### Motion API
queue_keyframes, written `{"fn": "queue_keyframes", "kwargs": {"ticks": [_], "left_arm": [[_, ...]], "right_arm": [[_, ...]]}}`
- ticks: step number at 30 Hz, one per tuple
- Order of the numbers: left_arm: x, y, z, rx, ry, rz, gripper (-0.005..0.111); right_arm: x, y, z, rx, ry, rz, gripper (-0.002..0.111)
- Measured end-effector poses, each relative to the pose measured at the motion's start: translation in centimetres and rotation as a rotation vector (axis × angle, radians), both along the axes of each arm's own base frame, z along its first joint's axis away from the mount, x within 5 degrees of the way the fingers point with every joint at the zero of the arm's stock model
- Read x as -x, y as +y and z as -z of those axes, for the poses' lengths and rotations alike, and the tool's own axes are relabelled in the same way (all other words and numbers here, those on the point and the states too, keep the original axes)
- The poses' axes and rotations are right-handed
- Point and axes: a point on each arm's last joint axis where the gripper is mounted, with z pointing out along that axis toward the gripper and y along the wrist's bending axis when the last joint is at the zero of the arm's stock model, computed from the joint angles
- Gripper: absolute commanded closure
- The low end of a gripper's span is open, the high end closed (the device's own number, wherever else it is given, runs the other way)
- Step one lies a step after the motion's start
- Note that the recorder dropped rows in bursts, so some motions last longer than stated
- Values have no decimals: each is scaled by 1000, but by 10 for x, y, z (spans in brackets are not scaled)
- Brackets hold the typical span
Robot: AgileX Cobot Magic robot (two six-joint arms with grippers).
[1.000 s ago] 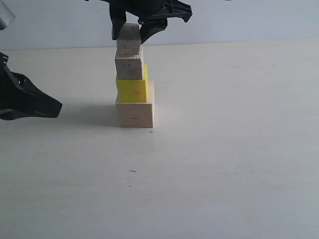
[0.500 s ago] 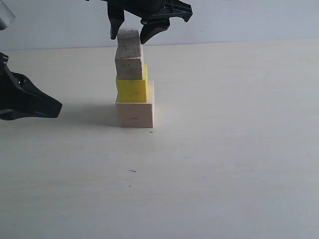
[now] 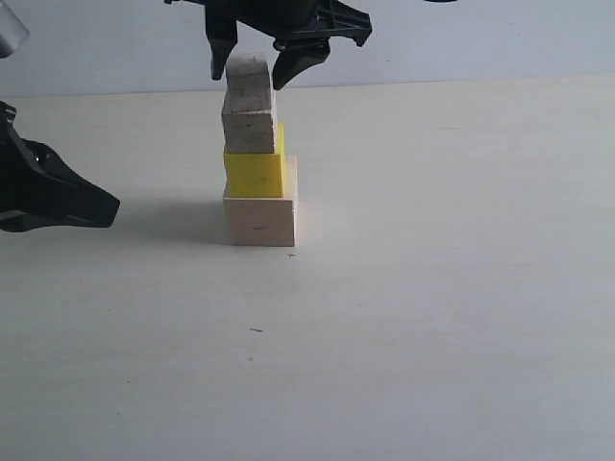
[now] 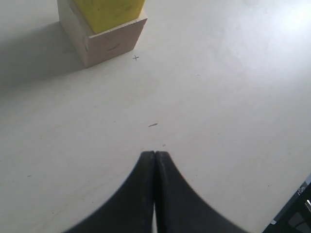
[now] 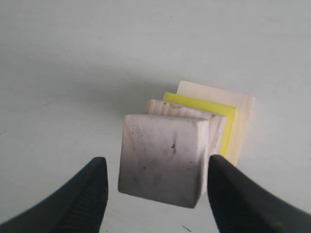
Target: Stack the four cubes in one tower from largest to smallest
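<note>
Cut off at twelve o'clock, the right claw (image 3: 252, 75) has spread wider, clear of the small cube (image 3: 249, 82) topping the tower (image 3: 255, 173), while the half-hidden left claw (image 3: 110, 204) at nine o'clock is pinched together.

Pale tabletop (image 3: 432, 336) meets a plain whitish wall (image 3: 480, 38)

Smallest cube (image 3: 248, 83) tops the tower (image 3: 255, 173), seemingly slightly off-centre.
</note>
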Motion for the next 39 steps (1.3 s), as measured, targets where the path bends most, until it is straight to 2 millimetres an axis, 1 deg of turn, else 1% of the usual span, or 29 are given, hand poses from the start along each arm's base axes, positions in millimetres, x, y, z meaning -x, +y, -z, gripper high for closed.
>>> {"fn": "queue_keyframes", "kwargs": {"ticks": [9, 12, 25, 27, 33, 35, 37, 39], "left_arm": [[0, 0, 0, 0, 0, 0, 107], [0, 0, 0, 0, 0, 0, 107], [0, 0, 0, 0, 0, 0, 107], [0, 0, 0, 0, 2, 1, 107], [0, 0, 0, -1, -1, 2, 107], [0, 0, 0, -1, -5, 1, 107], [-1, 0, 0, -2, -11, 1, 107], [-2, 0, 0, -2, -21, -3, 107]], "right_arm": [[4, -1, 1, 12, 40, -8, 50], [5, 1, 1, -11, 60, -11, 50], [6, 2, 1, -20, 71, -14, 50], [8, 1, -4, -26, 64, -14, 50], [20, -9, -37, -57, -20, -62, 51], [25, -12, -48, -61, -54, -92, 55], [29, -16, -58, -57, -96, -119, 65], [32, -20, -67, -41, -136, -146, 83]]}}
